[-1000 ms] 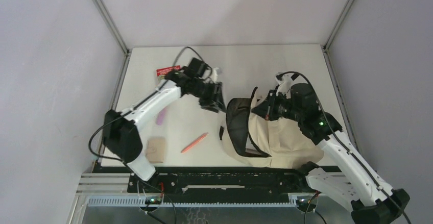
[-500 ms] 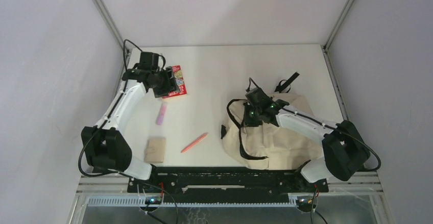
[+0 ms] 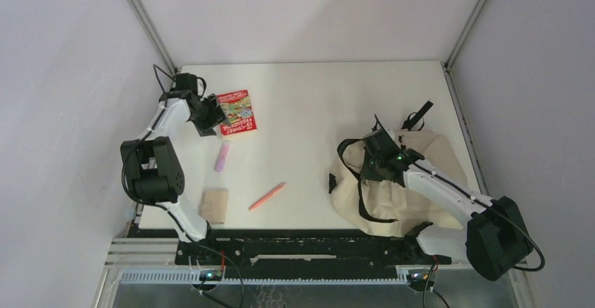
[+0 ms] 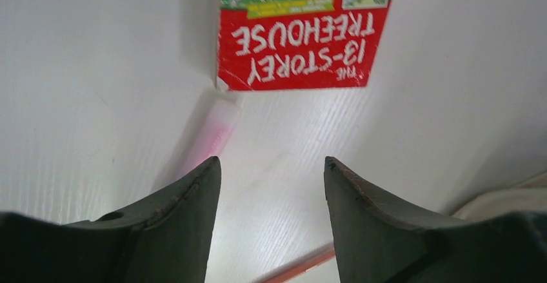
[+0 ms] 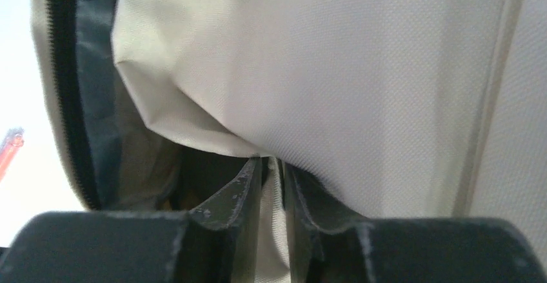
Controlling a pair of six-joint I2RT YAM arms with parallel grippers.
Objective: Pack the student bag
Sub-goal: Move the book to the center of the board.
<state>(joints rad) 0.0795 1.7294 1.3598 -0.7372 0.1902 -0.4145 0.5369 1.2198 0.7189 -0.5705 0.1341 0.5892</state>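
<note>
— What sits closest to your bases?
— A small tan cardboard block, near the front edge of the white worktop. A slim orange-red pen lies a little beyond it, apart from it.

— Where is the bag?
— The cream canvas backpack with black straps lies slumped on my right side of the worktop, with its opening towards the middle. My right pincer is almost closed and nips a fold of its cream cloth at that opening, next to the black zip and the dark lining.

— And your left arm?
— Farther back, my left pincer is spread wide and holds nothing. A pink marker lies on the worktop ahead of it. The marker's far end is just beside a corner of the red paperback book titled "The 13-Storey Treehouse".
</note>
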